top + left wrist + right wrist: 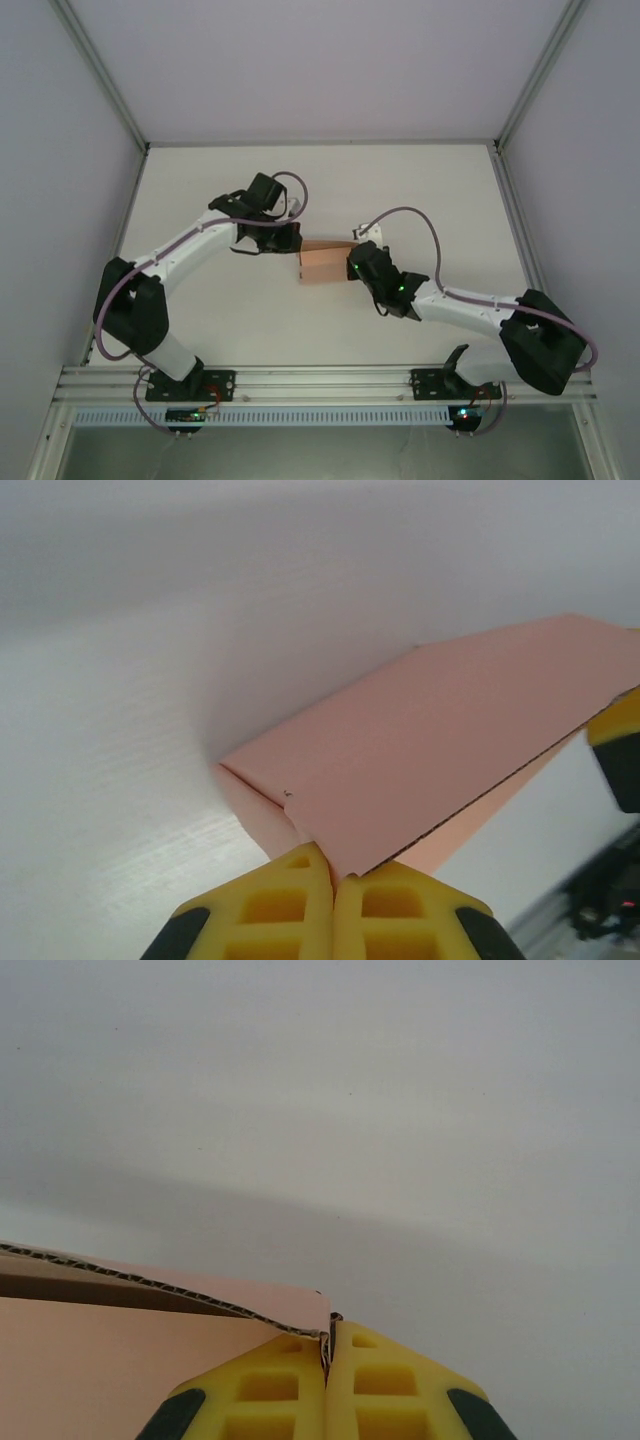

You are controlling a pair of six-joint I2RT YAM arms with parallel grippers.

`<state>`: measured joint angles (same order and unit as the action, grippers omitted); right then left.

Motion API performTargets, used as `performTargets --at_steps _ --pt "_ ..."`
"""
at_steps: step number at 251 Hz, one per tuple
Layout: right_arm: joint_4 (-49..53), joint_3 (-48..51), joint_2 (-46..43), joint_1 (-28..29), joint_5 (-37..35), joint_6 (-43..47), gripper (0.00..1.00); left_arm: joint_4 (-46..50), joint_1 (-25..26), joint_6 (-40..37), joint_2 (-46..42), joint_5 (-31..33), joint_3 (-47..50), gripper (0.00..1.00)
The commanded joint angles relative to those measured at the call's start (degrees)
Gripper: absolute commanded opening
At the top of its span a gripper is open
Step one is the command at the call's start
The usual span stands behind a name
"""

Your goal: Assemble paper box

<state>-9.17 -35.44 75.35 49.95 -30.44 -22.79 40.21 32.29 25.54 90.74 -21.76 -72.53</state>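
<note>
The salmon-pink paper box [323, 264] sits in the middle of the white table, held between both arms. My left gripper [298, 243] is at its far left corner. In the left wrist view the yellow fingers [290, 900] are shut on a corner of the paper box [450, 730], where a folded panel meets a side flap. My right gripper [351, 263] is at the box's right side. In the right wrist view my right gripper [329, 1338] is shut on a thin corrugated edge of the paper box [120, 1360], whose upper panel gapes slightly.
The white table [230, 190] stretches behind and to both sides of the box. Grey enclosure walls with metal posts [100, 70] ring it. An aluminium rail [320, 382] carrying the arm bases runs along the near edge.
</note>
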Motion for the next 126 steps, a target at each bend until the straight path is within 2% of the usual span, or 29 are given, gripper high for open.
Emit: performTargets --at_steps 1,10,25,61,126 --pt "1.8 2.2 0.9 1.0 -2.3 2.4 0.0 1.7 -0.7 5.1 0.6 -6.6 -3.8 0.0" --pt "1.8 2.3 1.1 1.2 -2.9 2.4 0.0 1.9 -0.7 5.6 0.7 -5.8 -3.8 0.0" --pt "1.7 2.3 1.5 1.6 -3.4 2.4 0.0 1.6 -0.5 6.2 1.1 -5.7 -3.4 0.06" --pt "1.7 1.6 2.9 2.9 -5.0 2.7 0.0 2.5 -0.4 6.3 2.2 -5.6 -3.6 0.06" --pt "1.8 1.2 3.1 3.0 -5.9 2.4 0.0 4.2 7.2 2.8 1.5 14.0 -0.5 0.07"
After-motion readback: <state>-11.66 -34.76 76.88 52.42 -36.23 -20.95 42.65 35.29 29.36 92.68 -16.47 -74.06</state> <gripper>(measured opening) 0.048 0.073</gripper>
